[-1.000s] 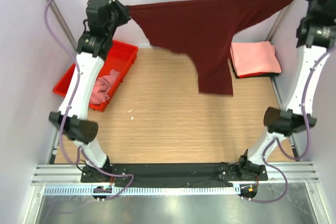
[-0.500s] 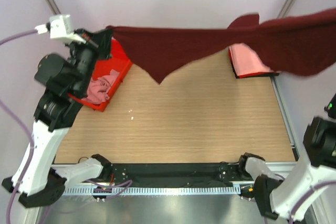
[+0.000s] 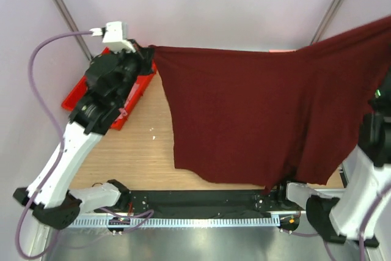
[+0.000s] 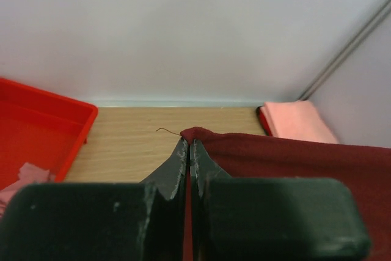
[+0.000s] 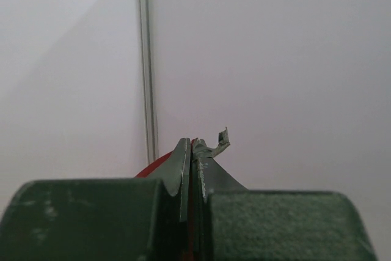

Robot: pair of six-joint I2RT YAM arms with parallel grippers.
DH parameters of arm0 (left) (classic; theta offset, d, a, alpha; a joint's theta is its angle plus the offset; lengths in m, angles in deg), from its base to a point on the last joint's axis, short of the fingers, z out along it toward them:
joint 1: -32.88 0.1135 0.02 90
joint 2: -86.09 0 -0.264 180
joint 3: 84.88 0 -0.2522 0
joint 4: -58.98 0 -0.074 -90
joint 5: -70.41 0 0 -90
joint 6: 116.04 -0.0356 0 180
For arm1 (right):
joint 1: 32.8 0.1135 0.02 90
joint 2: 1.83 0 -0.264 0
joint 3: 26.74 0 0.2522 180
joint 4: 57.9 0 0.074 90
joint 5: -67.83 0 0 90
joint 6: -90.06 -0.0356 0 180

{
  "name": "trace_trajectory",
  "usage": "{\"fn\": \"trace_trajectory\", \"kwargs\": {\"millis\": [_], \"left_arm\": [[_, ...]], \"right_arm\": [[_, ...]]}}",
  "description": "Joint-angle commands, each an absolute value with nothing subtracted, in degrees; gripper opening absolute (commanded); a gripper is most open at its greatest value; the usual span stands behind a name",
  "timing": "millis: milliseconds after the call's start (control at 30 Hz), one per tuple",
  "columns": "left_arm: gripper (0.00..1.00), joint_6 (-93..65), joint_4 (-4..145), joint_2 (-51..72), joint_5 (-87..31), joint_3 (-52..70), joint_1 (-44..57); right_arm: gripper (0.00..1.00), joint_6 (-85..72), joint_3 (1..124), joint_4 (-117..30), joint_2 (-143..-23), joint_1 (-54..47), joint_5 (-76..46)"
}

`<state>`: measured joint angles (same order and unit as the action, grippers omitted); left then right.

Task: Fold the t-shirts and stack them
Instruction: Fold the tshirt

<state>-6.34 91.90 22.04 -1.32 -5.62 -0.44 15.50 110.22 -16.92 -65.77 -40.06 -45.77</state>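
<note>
the maroon t-shirt (image 3: 244,114) is hanging spread like a curtain to the right of the red tray (image 3: 74,95). it is hiding most of the table (image 3: 137,151), and its corner farthest from the tray is running off the edge of the top view. so the right gripper (image 5: 191,146) is showing only in its own wrist camera, where its fingers are pressing together on a sliver of maroon cloth. how much cloth it is holding is hard to make out. the left arm is covering much of the tray from above. the left gripper (image 4: 188,146), near the tray's far right corner, is clamping the shirt's other top corner. in the tray a crumpled pink cloth (image 4: 23,175) is lying, cut off by the frame. a folded salmon-pink t-shirt (image 4: 298,120) is resting well to the right of the tray, almost wholly hidden from above.
</note>
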Motion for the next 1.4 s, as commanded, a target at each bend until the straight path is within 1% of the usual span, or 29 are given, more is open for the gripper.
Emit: {"fn": "trace_trajectory", "kwargs": {"millis": [0, 67, 100, 167, 200, 267, 300, 400, 433, 533, 600, 733, 800, 933, 1033, 1167, 1267, 1367], "left_arm": [[0.0, -10.92, 90.93, 13.07, 5.9, -9.77, 1.23], [0.0, -9.87, 91.99, 8.33, 4.77, -13.72, 4.48], [0.0, -9.44, 92.07, 4.13, 2.85, -14.95, 5.79], [0.01, -8.55, 92.07, -0.46, 1.51, -18.28, 9.13], [0.0, -8.55, 92.34, -4.84, 1.33, -19.52, 9.93], [0.0, -9.34, 92.78, -8.2, 1.59, -21.37, 12.04], [0.0, -9.69, 92.6, -11.35, 1.77, -22.25, 13.35], [0.0, -10.22, 90.85, -15.68, 0.29, -23.05, 16.69], [0.0, -10.57, 89.28, -19.0, -2.42, -23.22, 17.4], [0.0, -12.41, 89.87, -26.03, -5.34, -26.98, 19.42], [0.0, -13.38, 90.49, -29.03, -7.1, -29.72, 20.21], [0.0, -13.74, 90.58, -33.35, -10.96, -32.88, 21.36], [0.0, -14.17, 90.76, -34.76, -11.94, -33.51, 21.63], [0.0, -15.23, 90.76, -35.55, -10.89, -33.42, 21.8], [0.0, -16.02, 90.76, -36.43, -9.92, -33.51, 22.41], [0.0, -16.98, 91.11, -37.75, -10.8, -34.83, 23.03], [0.0, -17.69, 91.2, -38.01, -11.5, -34.39, 23.03], [0.0, -18.65, 91.11, -38.28, -11.5, -32.64, 23.03]], "right_arm": [[0.01, 18.26, 110.5, -20.14, -79.84, -40.09, -44.42], [0.01, 16.42, 112.78, -20.06, -88.54, -40.44, -41.44], [0.01, 14.49, 114.54, -19.8, -90.92, -40.53, -38.03], [0.01, 12.46, 113.59, -21.37, -95.84, -40.79, -34.76], [0.01, 10.1, 110.45, -24.16, -96.74, -40.79, -31.09], [0.01, 7.11, 105.53, -28.65, -98.93, -40.79, -26.51], [0.01, 5.61, 100.11, -34.07, -99.64, -40.79, -20.56], [0.01, 0.51, 91.74, -43.31, -103.93, -40.71, -11.75], [0.01, -2.72, 90.22, -45.87, -105.09, -40.71, -11.02], [0.01, -5.38, 86.43, -53.44, -110.45, -40.71, -7.86], [0.01, -5.83, 87.91, -54.33, -114.56, -40.71, -6.62], [0.01, -4.69, 91.87, -52.67, -118.89, -40.97, -4.86], [0.01, -3.98, 93.37, -50.83, -119.51, -40.97, -4.07], [0.01, -3.28, 91.62, -46.61, -118.2, -40.97, -3.54], [0.01, -3.19, 86.8, -43.79, -114.51, -40.97, -6.25], [0.01, -3.19, 77.58, -41.6, -106.79, -40.97, -9.86], [0.01, -3.37, 73.53, -41.5, -104.66, -40.97, -10.57], [0.01, -2.84, 72.19, -38.97, -104.4, -40.97, -10.31]]}}
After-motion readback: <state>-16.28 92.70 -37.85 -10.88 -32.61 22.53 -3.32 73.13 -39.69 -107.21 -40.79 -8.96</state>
